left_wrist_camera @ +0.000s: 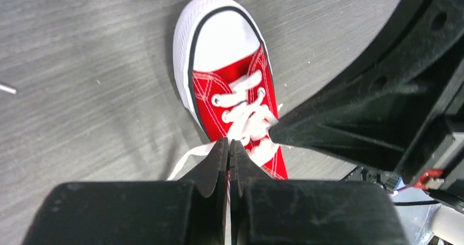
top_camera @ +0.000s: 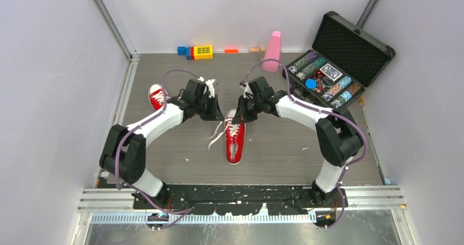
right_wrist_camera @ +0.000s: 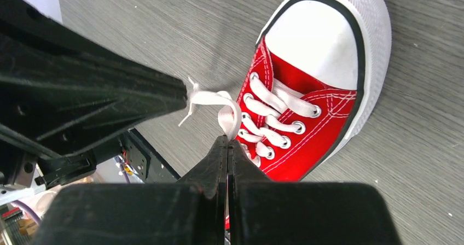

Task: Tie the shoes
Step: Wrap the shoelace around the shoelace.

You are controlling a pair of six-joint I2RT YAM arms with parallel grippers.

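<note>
Overhead, my left gripper (top_camera: pixel 218 115) and right gripper (top_camera: pixel 241 115) meet over the toe end of the centre shoe (top_camera: pixel 235 142), long axis heel-toward-bases; second shoe (top_camera: pixel 157 96) sits far left. Left wrist: fingers clenched on lace (left_wrist_camera: pixel 189 156), toe ahead. Right wrist: clenched on the same lace, both arms equally near.

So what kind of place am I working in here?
Looks like a robot lab test cell, not a home: plain pale walls on aluminium frame posts, a grey table, and unrelated props at the back: toy blocks and an open poker chip case.
</note>
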